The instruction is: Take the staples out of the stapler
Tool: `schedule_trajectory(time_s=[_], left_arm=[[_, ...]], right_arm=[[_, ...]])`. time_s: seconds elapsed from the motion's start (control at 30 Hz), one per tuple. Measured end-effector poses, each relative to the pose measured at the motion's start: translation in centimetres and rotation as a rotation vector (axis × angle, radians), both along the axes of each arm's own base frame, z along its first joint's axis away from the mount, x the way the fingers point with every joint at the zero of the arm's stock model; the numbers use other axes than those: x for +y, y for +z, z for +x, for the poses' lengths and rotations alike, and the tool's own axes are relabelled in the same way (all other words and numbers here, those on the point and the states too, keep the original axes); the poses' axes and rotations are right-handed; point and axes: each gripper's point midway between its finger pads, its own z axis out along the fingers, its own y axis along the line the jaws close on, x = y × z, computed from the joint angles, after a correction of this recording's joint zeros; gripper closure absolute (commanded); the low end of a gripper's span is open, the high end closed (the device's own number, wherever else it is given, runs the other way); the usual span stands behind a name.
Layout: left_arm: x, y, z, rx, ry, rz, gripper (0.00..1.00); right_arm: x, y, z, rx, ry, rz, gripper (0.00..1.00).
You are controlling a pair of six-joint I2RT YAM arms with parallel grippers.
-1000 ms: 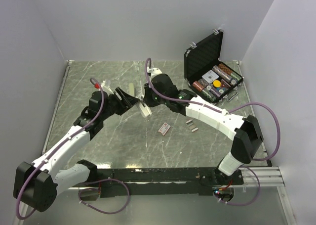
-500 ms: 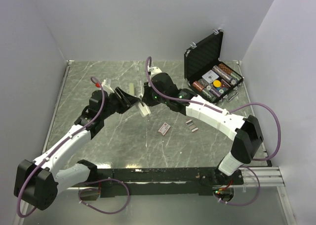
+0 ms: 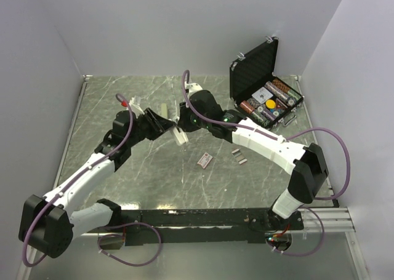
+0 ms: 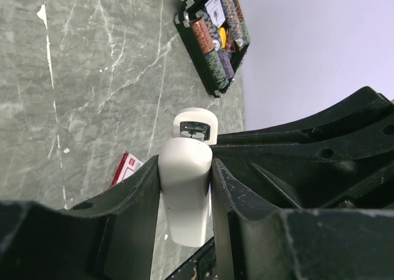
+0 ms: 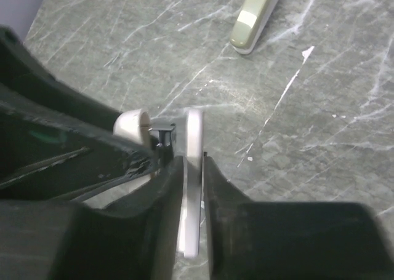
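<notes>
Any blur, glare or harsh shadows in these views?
Top view: sharp, evenly lit, soft shadows only. Left wrist: stapler bright, left claw fingers dark with little detail. Right wrist: right claw fingers soft and dark, table crisp.

The counter (image 3: pixel 154 169) is a dark grey-green slab patterned like marble, crossed by thin white veins and scratches that run mostly on the diagonal. Three plain, pale lavender-white walls close it in: a back wall (image 3: pixel 184 28), a left wall (image 3: pixel 31 77) and a right wall (image 3: pixel 351 64), all bare and matte. A thin metal strip (image 3: pixel 69 135) edges the counter on the left side. At the near right corner lies a ribbed aluminium rail (image 3: pixel 329 220). The light is soft and even, casting only faint, diffuse shadows on the stone surface.
</notes>
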Motion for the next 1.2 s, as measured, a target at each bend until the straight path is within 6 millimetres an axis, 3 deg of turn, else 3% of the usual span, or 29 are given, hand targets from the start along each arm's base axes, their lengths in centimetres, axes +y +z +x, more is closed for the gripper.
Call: schedule_trajectory(time_s=[0.3,0.5,0.63,0.73,0.8,0.93,0.97,1.2], left_arm=[[1.3,-1.8,0.7,0.026,0.016,0.181,0.99],[0.7,-1.7,0.4,-0.009,-0.078,0.249,0.99],[-0.3,-1.5,-0.5,-0.053,-0.208,0.284,0.99],[-1.1,-1.2,-1.2,-0.092,-0.308,0.307,0.99],[-1.5,-1.3,-2.0,-0.119,-0.382,0.322,0.99],[-2.3,-1.8,-4.1,-0.153,-0.529,0.333,0.99],[-2.5,-1.8,-4.8,-0.160,-0.570,0.330,0.99],[-4.6,-1.4,-9.0,-0.248,-0.809,0.287,0.99]], right_arm=[[-1.2,1.3,-0.1,-0.020,-0.002,0.010,0.50],[-4.6,3.7,-0.3,-0.129,0.017,-0.013,0.43],[-6.5,3.6,-1.8,-0.190,0.099,-0.057,0.43],[-6.9,3.1,-2.7,-0.211,0.164,-0.079,0.51],[-6.8,2.8,-3.5,-0.223,0.220,-0.072,0.62],[-6.5,2.6,-5.4,-0.222,0.336,-0.033,0.96],[-6.4,2.7,-5.6,-0.221,0.360,-0.018,1.00],[-5.4,3.7,-7.6,-0.176,0.515,0.104,1.00]])
